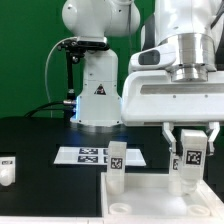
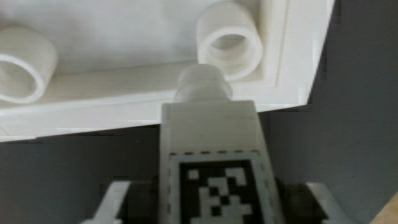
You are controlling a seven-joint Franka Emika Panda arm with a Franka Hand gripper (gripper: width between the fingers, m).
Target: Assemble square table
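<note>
White leg [image 1: 192, 160] | upright, clamped in partly closed hand [image 1: 191, 150] | tip over tabletop [image 1: 140, 200] corner hole

Exterior view: close, low, facing the arm's base [image 1: 97, 100]. Wrist view: looks down along the gripper [image 2: 214, 205]; both share the gripped leg [image 1: 192, 152] and tabletop [image 1: 140, 200].

quick tally. white block leg [image 1: 117, 158] x4 in exterior view: that middle one, one at exterior view's left edge [image 1: 8, 170], two toward its right [image 1: 192, 158]. square tabletop [image 1: 145, 200] x1. marker board [image 1: 90, 155] x1, can't count its tags. wrist view shows round socket [image 2: 231, 42] x2, plus just 1 leg [image 2: 217, 150].
</note>
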